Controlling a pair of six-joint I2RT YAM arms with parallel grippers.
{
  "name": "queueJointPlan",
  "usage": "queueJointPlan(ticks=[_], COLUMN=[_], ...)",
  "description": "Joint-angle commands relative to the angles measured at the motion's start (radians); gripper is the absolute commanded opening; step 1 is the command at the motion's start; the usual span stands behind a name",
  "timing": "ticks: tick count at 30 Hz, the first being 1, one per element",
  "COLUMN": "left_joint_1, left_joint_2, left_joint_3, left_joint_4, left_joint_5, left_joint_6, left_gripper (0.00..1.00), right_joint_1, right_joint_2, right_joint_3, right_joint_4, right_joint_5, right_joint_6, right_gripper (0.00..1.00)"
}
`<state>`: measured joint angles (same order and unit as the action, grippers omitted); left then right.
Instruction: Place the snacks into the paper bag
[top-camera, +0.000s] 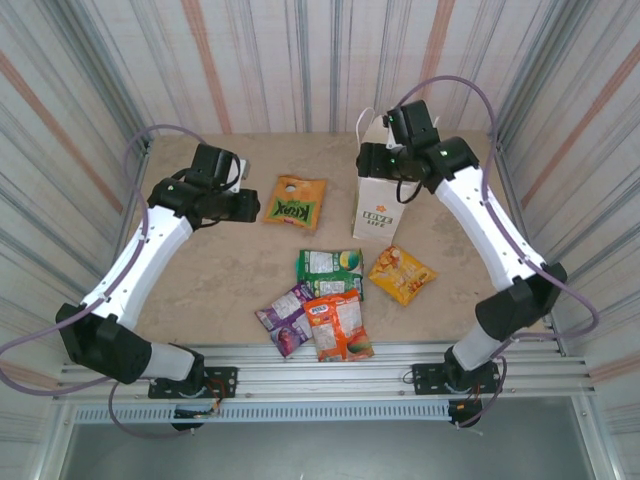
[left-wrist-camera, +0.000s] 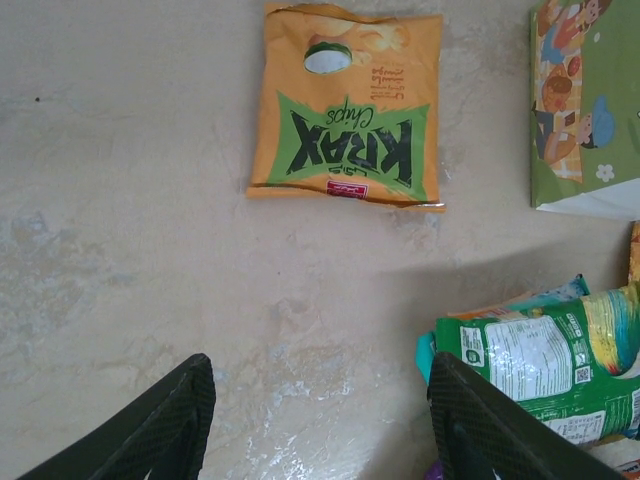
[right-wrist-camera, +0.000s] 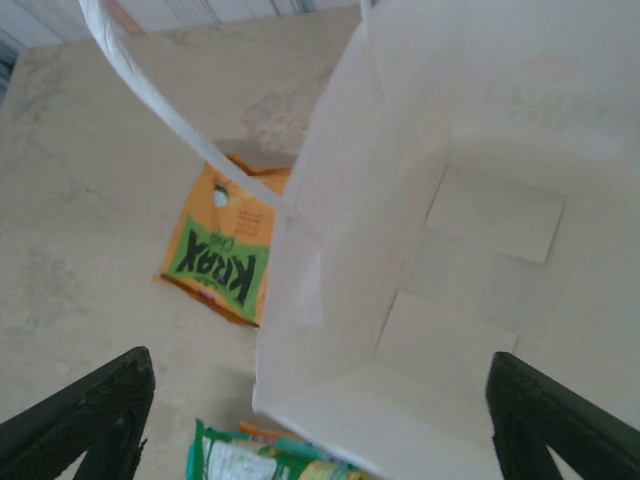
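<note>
White paper bag (top-camera: 378, 205) upright, mouth open, orange packet (left-wrist-camera: 345, 110) flat nearby, bare table (left-wrist-camera: 120, 200) between, left gripper part open, right gripper spread wide.

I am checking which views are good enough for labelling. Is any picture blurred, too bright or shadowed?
Top external: sharp and evenly lit, print on the paper bag readable. Left wrist: the orange packet is crisp; a faint shadow band crosses the table at lower right. Right wrist: soft focus overall, the bag's white inside washed out, its handle smeared.
</note>
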<state>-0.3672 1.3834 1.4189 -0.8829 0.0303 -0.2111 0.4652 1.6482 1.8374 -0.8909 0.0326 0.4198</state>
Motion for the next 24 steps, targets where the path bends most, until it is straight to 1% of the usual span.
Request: queueJointPlan(ticks=[1, 5, 9, 12, 14, 17, 19, 21, 24], left_joint_1=[-0.007, -0.006, -0.006, -0.006, -0.006, -0.006, -0.006, -0.006, -0.006], left_joint_2=[-0.009, -0.009, -0.008, -0.002, 0.0, -0.001, -0.003, -0.007, -0.009], left_joint_3=[0.008, 0.008, 0.009, 0.009, 0.008, 0.006, 0.006, 0.006, 0.007], left_joint_4=[-0.031, -0.022, -0.016, -0.016, -0.017, -0.017, -0.021, -0.024, -0.027], left_joint_5=[0.009, 0.017, 0.019, 0.022, 0.027, 0.027, 0.019, 0.007, -0.001], left_joint_6=[-0.013, -0.007, -0.007, -0.008, -0.011, -0.013, -0.013, -0.012, -0.007], left_gripper=[0.61, 0.61, 0.61, 0.6, 0.6, 0.6, 0.6, 0.6, 0.6], right_joint_1=[0.012, 0.013, 0.013, 0.013, 0.012, 0.008, 0.003, -0.006, -0.025], right_joint_2=[0.063, 0.126, 0.198, 0.246, 0.271, 0.289, 0.29, 0.282, 0.26], right_joint_3=[0.072, 0.102, 0.156, 0.193, 0.214, 0.23, 0.232, 0.232, 0.232], right_joint_4=[-0.015, 0.028, 0.039, 0.038, 0.026, 0.005, -0.007, -0.02, -0.051], right_joint_5=[0.015, -0.011, -0.032, -0.049, -0.037, -0.033, -0.035, -0.038, -0.044], right_joint_6=[-0.038, -0.048, -0.058, -0.069, -0.076, -0.095, -0.116, -0.148, -0.236], right_gripper=[0.82, 0.73, 0.66, 0.59, 0.52, 0.39, 0.26, 0.16, 0.08])
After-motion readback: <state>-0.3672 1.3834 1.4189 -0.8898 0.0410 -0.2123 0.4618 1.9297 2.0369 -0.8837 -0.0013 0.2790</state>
